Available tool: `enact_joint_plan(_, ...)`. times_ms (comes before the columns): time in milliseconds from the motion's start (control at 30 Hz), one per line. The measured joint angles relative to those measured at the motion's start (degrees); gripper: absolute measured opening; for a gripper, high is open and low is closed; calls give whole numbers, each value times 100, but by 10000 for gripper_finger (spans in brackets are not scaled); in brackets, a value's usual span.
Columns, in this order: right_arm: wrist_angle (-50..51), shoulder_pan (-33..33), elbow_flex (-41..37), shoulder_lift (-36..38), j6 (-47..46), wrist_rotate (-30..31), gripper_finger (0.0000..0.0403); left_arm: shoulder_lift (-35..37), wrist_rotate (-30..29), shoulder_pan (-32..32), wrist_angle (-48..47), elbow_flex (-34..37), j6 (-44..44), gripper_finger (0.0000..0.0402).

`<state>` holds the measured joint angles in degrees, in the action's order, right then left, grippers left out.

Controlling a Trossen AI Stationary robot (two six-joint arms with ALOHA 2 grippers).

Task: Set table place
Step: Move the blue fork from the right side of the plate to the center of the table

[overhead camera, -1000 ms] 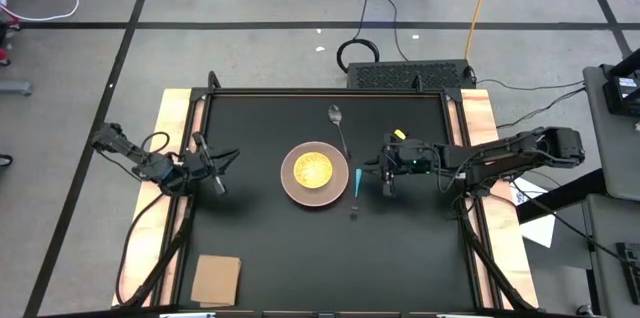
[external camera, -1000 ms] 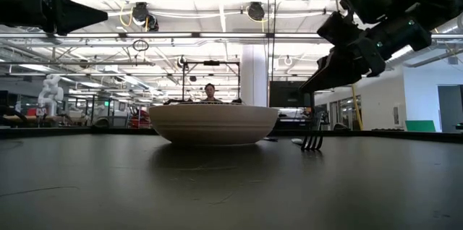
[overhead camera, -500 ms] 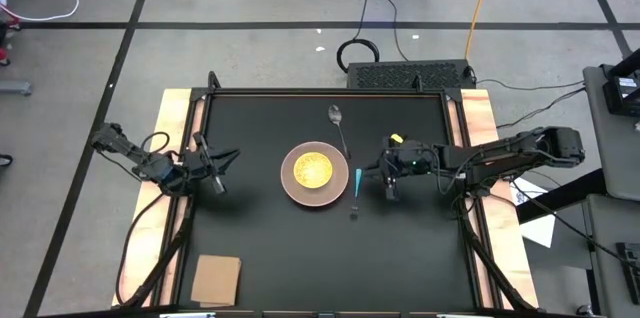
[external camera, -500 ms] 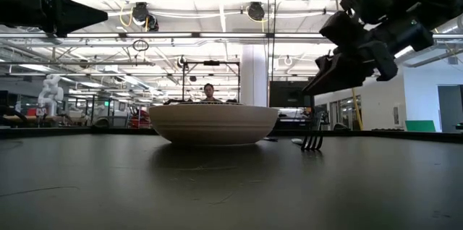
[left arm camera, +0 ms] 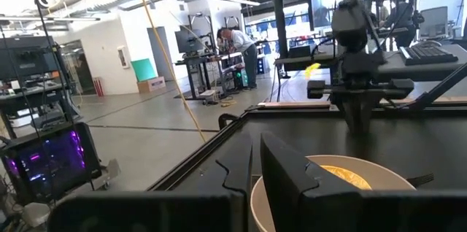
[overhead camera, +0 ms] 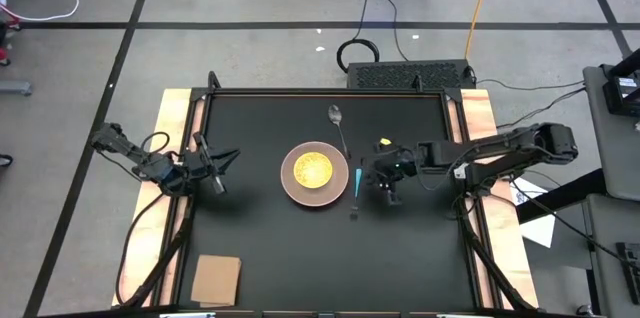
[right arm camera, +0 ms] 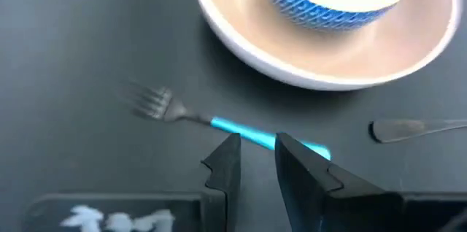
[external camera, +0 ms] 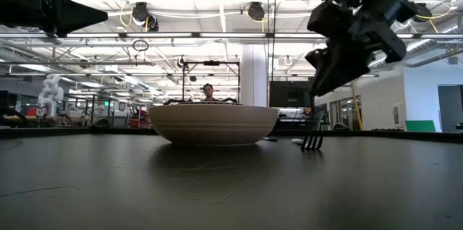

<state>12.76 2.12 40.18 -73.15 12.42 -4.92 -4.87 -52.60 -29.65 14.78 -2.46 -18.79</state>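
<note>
A pinkish-tan plate (overhead camera: 292, 180) lies at the middle of the black table (overhead camera: 260, 248), with a yellow dish (overhead camera: 313, 169) standing in it. A silver spoon (overhead camera: 338, 124) lies beyond the plate. A fork with a light-blue handle (overhead camera: 356, 182) lies flat just right of the plate. My right gripper (overhead camera: 383, 186) hovers by the fork and points down. In the right wrist view its fingers (right arm camera: 226, 160) are a little apart, just short of the blue handle (right arm camera: 244, 133). My left gripper (overhead camera: 222, 166) waits nearly shut near the table's left edge.
A tan cardboard square (overhead camera: 215, 279) lies at the table's near left corner. Pale wooden strips (overhead camera: 172, 128) run along the left and right edges. A person stands at benches far behind the table (external camera: 209, 92). Bare tabletop lies on the near side of the plate.
My right gripper has moved toward the table's left edge, closer to the fork, and has tipped to point more steeply down. The fork, plate and spoon have stayed in place.
</note>
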Motion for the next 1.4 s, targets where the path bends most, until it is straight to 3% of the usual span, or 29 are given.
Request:
enact_joint_plan(333, 1857, 48, 1673, -1119, 565, -122, 77, 0, -2, 0, -52, 0, 7, 37)
enact_joint_plan(500, 2488, 56, 2306, -1665, 1464, -119, 77, -2, -2, 0, -50, 0, 35, 37)
enact_joint_plan(800, 2836, -44, 2315, -1901, 3656, -99, 77, -2, -2, 0, -306, 0, 157, 37)
enact_joint_plan(1100, 2307, -211, 2313, -1892, 5173, -96, 77, -2, -2, 0, -351, -1, 119, 37)
enact_joint_plan(1400, 2217, -272, 2192, -2229, 6041, -88, 77, -2, -2, 0, -452, 0, 121, 37)
